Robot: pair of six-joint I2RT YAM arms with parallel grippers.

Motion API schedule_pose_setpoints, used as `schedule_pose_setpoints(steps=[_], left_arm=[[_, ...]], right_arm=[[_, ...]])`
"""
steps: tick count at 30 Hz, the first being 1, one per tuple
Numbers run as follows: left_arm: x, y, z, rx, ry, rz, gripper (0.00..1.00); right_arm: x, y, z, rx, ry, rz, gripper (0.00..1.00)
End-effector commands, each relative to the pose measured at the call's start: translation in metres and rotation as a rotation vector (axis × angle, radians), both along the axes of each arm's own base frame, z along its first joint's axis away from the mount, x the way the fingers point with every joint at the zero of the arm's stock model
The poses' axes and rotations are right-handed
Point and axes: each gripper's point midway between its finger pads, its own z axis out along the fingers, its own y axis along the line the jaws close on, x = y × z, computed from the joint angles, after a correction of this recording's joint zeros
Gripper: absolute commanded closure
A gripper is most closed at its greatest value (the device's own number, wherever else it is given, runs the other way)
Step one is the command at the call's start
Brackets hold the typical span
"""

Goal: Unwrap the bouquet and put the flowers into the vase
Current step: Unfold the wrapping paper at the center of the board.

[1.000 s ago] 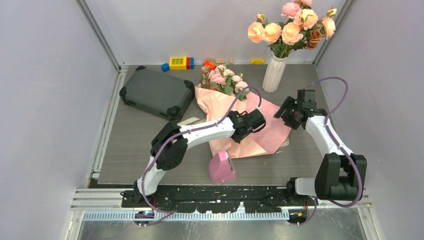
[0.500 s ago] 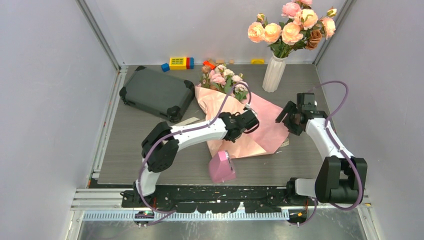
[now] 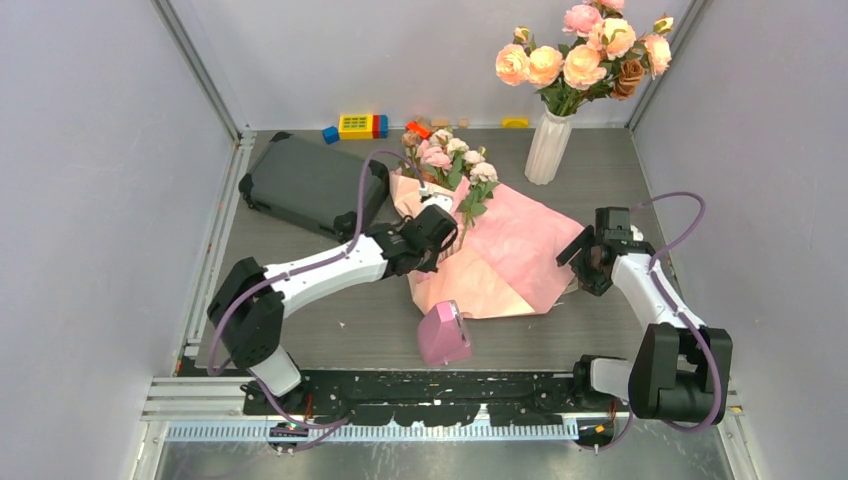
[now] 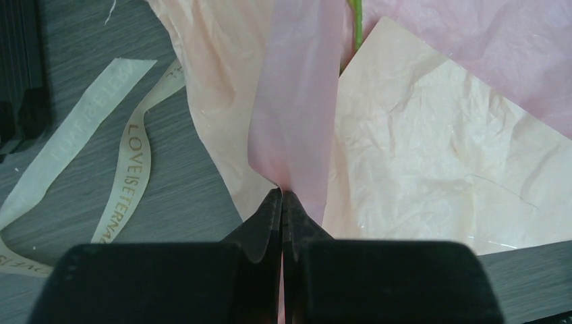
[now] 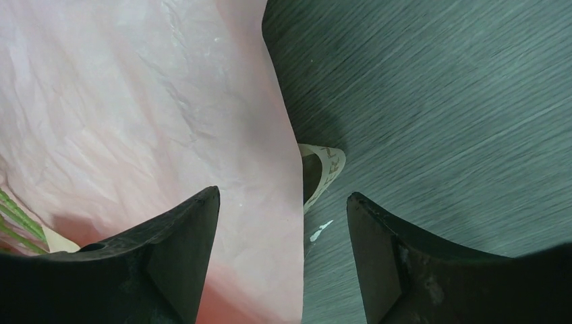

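The tabletop (image 3: 300, 330) is boxed in by walls on the left, back and right, and only the near side, where the arms are mounted, is open. A dark grey case (image 3: 312, 185) fills the far left, and coloured toy blocks (image 3: 357, 125) line the back edge. The widest bare area is at the near left, between the case and the near edge. A narrower bare strip runs along the right wall.

The bouquet (image 3: 470, 230) lies flat at the centre. Its wrapping paper (image 3: 510, 250) is spread open into a broad pink and cream sheet. The flowers (image 3: 450, 160) point their heads at the back edge, and their long axis slants from far left to near right, with the stems going under the paper. A loose beige ribbon (image 4: 128, 162) lies on the tabletop left of the paper. A small pink wedge (image 3: 443, 335) stands just beside the sheet's near edge.

The vase (image 3: 549, 148) stands upright at the far right, apart from the flower heads, and holds a peach rose cluster (image 3: 585, 50).

The left end effector (image 4: 281, 202) is clamped tight on a fold of the pink paper at the sheet's left side. The right end effector (image 5: 283, 202) is spread wide and holds nothing. It straddles the sheet's right edge, with one finger over paper and the other over bare tabletop.
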Motion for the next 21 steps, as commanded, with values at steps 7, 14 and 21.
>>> schedule_pose_setpoints(steps=[7,14,21], left_arm=[[0.001,0.023,0.017,-0.252,-0.042,0.156,1.00],[-0.004,0.046,0.013,-0.323,0.015,0.190,0.96],[-0.008,0.048,0.032,-0.482,0.073,0.186,0.51]], right_arm=[[0.016,0.007,-0.016,0.071,-0.080,-0.056,0.28],[0.025,0.026,-0.025,0.178,-0.118,-0.032,0.34],[0.027,0.025,-0.025,0.178,-0.139,-0.046,0.47]])
